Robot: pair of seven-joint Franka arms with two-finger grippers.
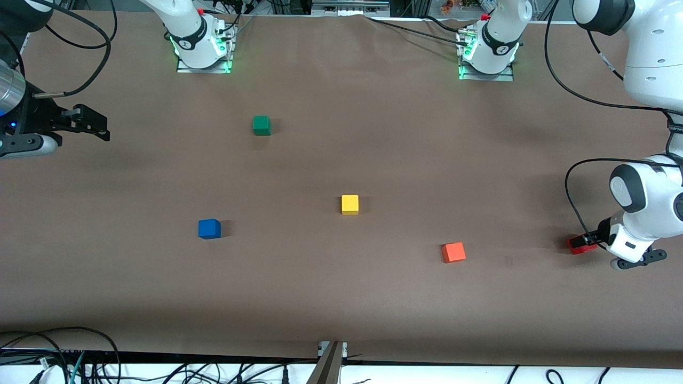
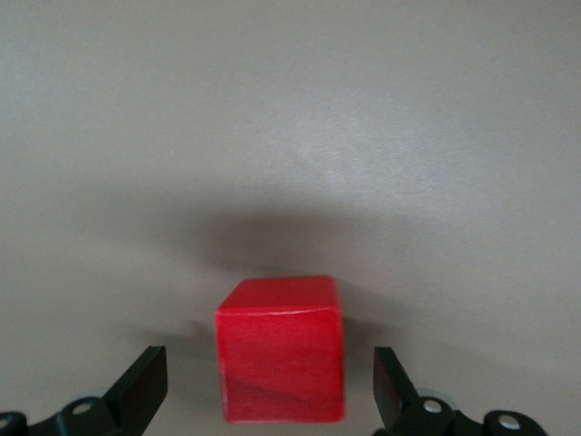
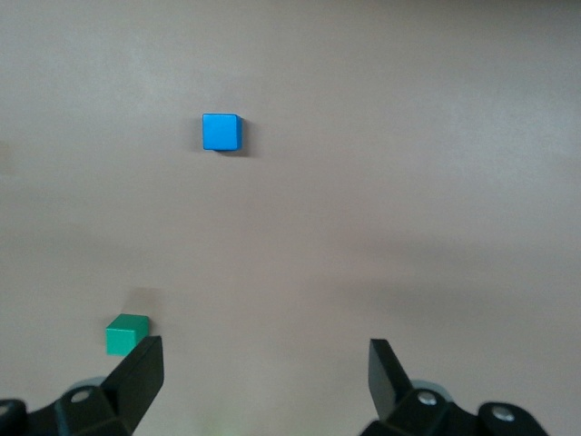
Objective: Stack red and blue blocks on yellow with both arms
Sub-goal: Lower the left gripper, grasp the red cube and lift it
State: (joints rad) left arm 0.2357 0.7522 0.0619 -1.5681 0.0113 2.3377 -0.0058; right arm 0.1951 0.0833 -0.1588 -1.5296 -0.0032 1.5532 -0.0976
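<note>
- Your left gripper point(image 2: 270, 391) is sitting low at the left arm's end of the table, straddling the red block point(image 1: 579, 245), fingers spread wide with a gap showing on each side of the cube.
- On the front view's clock face, centred on the yellow block point(image 1: 350, 204), the red block is lying out at about 3 o'clock, well apart from it.
- The blue block point(image 1: 209, 229) is lying at about 9 o'clock from yellow, and an orange cube point(image 1: 453, 252) is sitting at about 4 o'clock, between yellow and red.
- Your right gripper point(image 1: 90, 124) is waiting up in the air over the right arm's end of the table, fingers wide and holding nothing; its camera is showing the blue block point(image 3: 221, 132) and the green cube point(image 3: 127, 333) below.
- You are at the grasp step, judging by the layout: nothing is stacked yet.
- Before closing, be checking that the red block point(image 2: 280, 350) is centred between the fingers and that they are meeting its flat faces squarely.
- Be sinking far enough that the pads grip mid-height, then close gently so the cube is not twisting.
- When carrying toward yellow, be lifting clear of the orange cube, which lies near the straight path.
</note>
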